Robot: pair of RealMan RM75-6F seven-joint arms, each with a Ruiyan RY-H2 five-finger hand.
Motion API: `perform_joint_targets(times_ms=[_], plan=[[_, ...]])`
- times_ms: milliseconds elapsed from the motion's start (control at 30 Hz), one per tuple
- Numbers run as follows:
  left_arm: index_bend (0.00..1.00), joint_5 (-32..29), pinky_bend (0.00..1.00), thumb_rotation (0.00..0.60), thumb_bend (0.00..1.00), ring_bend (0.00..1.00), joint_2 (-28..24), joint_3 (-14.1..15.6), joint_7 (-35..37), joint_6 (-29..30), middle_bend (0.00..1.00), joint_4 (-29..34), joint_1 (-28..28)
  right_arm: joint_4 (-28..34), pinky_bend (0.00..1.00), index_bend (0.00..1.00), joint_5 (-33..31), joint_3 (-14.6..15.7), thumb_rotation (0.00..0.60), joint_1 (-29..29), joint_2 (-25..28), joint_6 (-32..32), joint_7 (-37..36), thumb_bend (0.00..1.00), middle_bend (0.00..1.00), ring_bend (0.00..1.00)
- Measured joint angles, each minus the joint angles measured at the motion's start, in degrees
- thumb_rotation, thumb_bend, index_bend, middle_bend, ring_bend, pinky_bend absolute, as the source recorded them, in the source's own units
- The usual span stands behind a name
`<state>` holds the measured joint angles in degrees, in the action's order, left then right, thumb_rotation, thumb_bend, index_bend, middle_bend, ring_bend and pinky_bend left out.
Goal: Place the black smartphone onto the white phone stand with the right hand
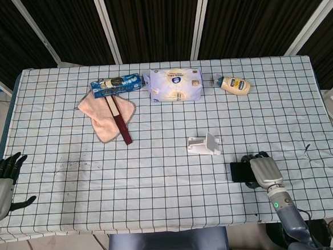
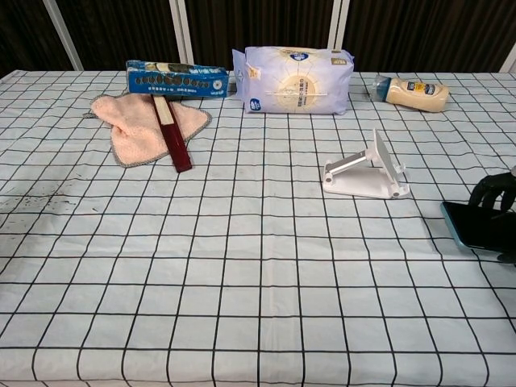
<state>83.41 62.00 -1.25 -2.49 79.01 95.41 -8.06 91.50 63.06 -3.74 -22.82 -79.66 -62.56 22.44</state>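
- Head view: the phone point(image 1: 239, 171) lies nearly flat in front of the stand point(image 1: 204, 145), toward the right table edge, its long axis running left to right. Its left end shows; the rest is hidden under the right hand point(image 1: 261, 171), which is closed around it in a grasp.
- The left hand point(image 1: 1, 183) sits far left of the stand, off the table point(image 1: 160, 205), fingers spread and holding nothing.
- Chest view: the phone point(image 2: 477, 226) sits right of the stand point(image 2: 367, 171), dark fingers point(image 2: 493, 190) arching over its far edge.
- Behind the stand: a tissue pack point(image 2: 293, 80), a bottle point(image 2: 412, 92) and a blue box point(image 2: 176, 79); their writing is too small to read.
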Motion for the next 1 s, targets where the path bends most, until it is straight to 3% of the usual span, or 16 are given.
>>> perform_joint_targets(times_ms=[333,667,1000], plan=[[0.00,0.05,0.00,0.600,0.00,0.00,0.03,0.00,0.00,0.02,0.00,-0.05,-0.01,4.09,0.20,0.70,-1.18,-4.57,0.600,0.55,0.35,-1.81,-7.93,0.72,0.61,0.56],[0.00,0.23,0.00,0.600,0.00,0.00,0.12,0.01,-0.01,0.20,0.00,-0.12,0.02,9.72,0.20,0.70,-14.84,-16.15,0.600,0.10,-1.99,-2.60,-19.99,0.72,0.61,0.56],[0.00,0.66,0.00,0.600,0.00,0.00,-0.09,0.14,0.95,0.13,0.00,-0.10,-0.04,8.97,0.20,0.70,-19.82,-20.77,0.600,-1.02,-8.00,-3.00,-28.07,0.72,0.61,0.56]])
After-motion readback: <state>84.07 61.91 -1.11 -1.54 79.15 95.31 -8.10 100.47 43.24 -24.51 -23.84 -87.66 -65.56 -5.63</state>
